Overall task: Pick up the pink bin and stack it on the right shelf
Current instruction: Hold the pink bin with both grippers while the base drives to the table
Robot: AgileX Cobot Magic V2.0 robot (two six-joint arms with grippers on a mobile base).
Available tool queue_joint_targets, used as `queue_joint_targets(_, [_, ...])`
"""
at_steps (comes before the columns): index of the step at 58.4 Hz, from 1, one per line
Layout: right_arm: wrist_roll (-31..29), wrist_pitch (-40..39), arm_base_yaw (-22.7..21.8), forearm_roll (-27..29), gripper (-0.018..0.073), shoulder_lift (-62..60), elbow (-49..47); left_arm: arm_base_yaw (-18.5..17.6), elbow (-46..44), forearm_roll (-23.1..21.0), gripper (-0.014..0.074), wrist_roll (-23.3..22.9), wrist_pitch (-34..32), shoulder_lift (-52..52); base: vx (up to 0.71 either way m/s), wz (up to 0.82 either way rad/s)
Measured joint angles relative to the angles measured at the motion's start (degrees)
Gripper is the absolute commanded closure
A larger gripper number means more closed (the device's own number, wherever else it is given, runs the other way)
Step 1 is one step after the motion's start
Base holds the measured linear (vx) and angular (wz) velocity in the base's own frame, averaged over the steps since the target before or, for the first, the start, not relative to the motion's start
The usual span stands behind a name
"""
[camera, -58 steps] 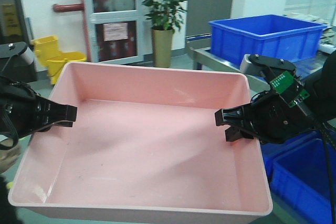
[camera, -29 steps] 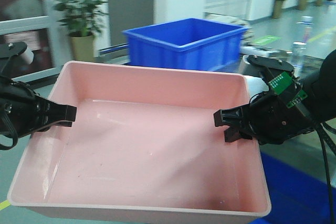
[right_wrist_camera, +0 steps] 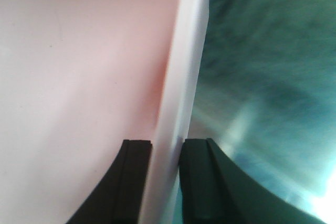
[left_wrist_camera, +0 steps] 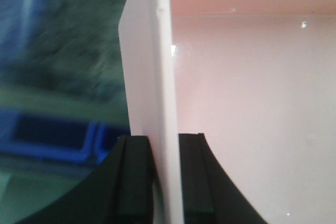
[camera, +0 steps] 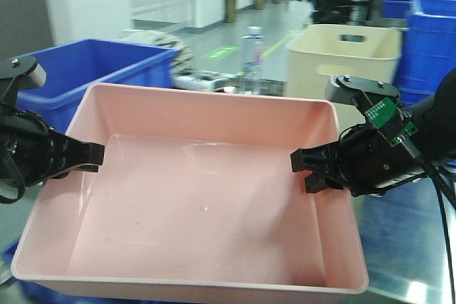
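The pink bin (camera: 206, 204) hangs in the air between my two arms, empty and roughly level. My left gripper (camera: 96, 154) is shut on its left wall, one finger inside and one outside, as the left wrist view shows at the left gripper (left_wrist_camera: 165, 145) against the pink bin (left_wrist_camera: 236, 103). My right gripper (camera: 303, 169) is shut on the right wall the same way, seen in the right wrist view at the right gripper (right_wrist_camera: 165, 148) on the pink bin (right_wrist_camera: 79, 77). The right shelf's grey glossy top (camera: 406, 247) shows below my right arm.
A blue crate (camera: 92, 62) stands behind the bin's left side. A taller cream bin (camera: 342, 51) sits at the back right, with stacked blue crates (camera: 427, 33) beyond it. A clear water bottle (camera: 251, 51) stands behind the bin's far rim.
The whole view has swung to the right: the plant and door are gone, the blue crate slid from right to left, the cream bin came into view. Both grips on the bin are unchanged.
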Motion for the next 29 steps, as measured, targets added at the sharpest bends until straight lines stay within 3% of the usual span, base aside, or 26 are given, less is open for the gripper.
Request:
queue_joint_targets(14, [0.0, 0.0, 0.0, -0.1, 0.0568, 0.0, 0.0, 0.0, 0.0, -0.1, 0.0598, 0.0, -0.1, 0.0, 0.34, -0.65])
queue_joint_targets(29, [0.0, 0.1, 0.0, -0.1, 0.0568, 0.0, 0.0, 0.0, 0.0, -0.2, 0.0598, 0.0, -0.1, 0.0, 0.27, -0.44])
